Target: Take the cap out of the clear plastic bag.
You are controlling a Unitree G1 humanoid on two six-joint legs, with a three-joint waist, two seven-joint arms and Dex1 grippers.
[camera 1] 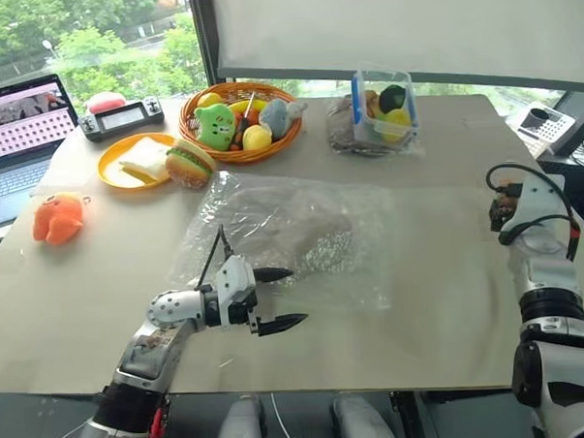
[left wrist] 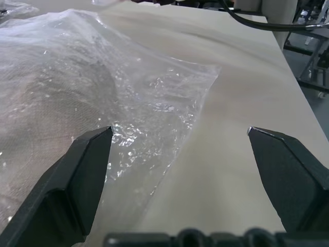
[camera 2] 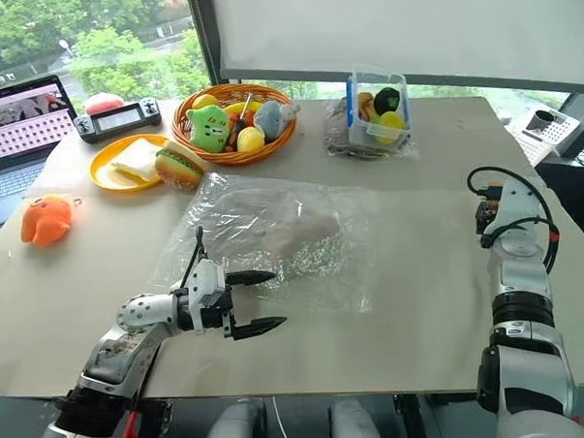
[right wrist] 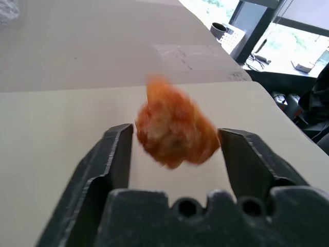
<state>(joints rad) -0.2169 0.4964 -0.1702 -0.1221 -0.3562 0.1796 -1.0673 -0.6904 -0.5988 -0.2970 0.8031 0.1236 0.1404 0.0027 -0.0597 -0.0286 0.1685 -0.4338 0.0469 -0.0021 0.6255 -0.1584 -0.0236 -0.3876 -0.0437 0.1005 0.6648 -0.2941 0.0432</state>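
Observation:
The clear plastic bag point(camera 1: 366, 259) lies flat and wrinkled in the middle of the table. The beige-grey cap point(camera 1: 292, 224) shows through it, inside the middle part. My left gripper point(camera 1: 295, 296) is open and level at the bag's near-left edge, pointing right; one fingertip point(left wrist: 103, 136) is by the plastic and nothing is between the fingers. My right gripper point(camera 1: 505, 208) is raised over the table's right side, far from the bag. It is closed on a blurred orange fuzzy lump point(right wrist: 175, 128) between its fingers.
Along the far edge stand a basket point(camera 1: 233, 154) of plush fruit, an orange plate point(camera 1: 116, 173) with toy food, and a clear blue-handled box point(camera 1: 384, 108). An orange plush toy point(camera 1: 57, 218) lies at left by a laptop point(camera 1: 21, 129). A desk phone point(camera 1: 540, 123) sits off the right corner.

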